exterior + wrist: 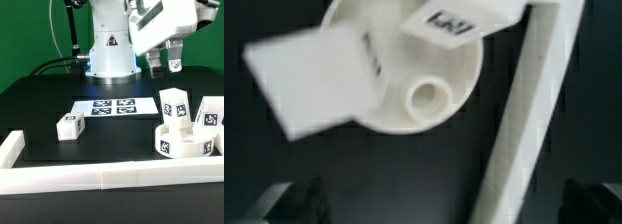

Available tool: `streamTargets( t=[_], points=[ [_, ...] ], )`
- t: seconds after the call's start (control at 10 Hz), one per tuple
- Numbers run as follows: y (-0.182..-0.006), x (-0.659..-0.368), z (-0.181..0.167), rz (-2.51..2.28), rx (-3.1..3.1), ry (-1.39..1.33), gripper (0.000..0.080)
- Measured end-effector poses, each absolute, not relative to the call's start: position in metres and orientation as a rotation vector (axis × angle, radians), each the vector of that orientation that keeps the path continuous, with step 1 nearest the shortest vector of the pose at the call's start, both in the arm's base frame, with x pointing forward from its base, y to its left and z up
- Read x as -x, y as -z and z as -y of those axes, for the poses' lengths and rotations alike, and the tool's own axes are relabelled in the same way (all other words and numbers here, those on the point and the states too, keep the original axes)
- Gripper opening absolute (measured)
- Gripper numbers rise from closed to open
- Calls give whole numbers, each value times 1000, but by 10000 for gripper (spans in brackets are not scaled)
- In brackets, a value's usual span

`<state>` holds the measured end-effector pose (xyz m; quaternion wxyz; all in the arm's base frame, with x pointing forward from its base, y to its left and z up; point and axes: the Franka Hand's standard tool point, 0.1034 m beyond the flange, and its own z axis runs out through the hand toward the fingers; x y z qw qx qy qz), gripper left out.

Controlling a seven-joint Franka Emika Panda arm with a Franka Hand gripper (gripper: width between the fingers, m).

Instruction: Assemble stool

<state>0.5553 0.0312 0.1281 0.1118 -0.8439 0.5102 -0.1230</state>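
The white round seat (186,147) lies at the exterior view's right, against the front rail. Two white tagged legs (175,108) (212,113) are on or in it, one upright and one leaning. A third leg (70,125) lies alone on the black table at the left. My gripper (167,67) hangs open and empty above and behind the seat. In the wrist view the seat (402,60) shows an open round socket (429,97), with a blurred leg (304,85) beside it. My gripper (441,198) is above them, and its dark fingertips (295,200) stand wide apart with nothing between.
The marker board (108,107) lies flat mid-table in front of the robot base (108,50). A long white border rail (90,178) runs along the front edge and turns up the left side. It also crosses the wrist view (526,120).
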Motion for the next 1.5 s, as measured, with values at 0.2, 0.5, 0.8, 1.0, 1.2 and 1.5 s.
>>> streamTargets(
  t=[0.2, 0.5, 0.8, 1.0, 1.2, 1.5],
  points=[
    [-128, -555, -31, -1330, 2591, 385, 649],
    [-124, -551, -25, -916, 2821, 423, 649],
    [-108, -534, 39, -337, 3069, 448, 649],
    [-101, -526, 81, -301, 3114, 449, 649],
    [-101, -521, 110, -297, 3125, 431, 649],
    [-98, -520, 107, -281, 3124, 384, 649]
  ],
)
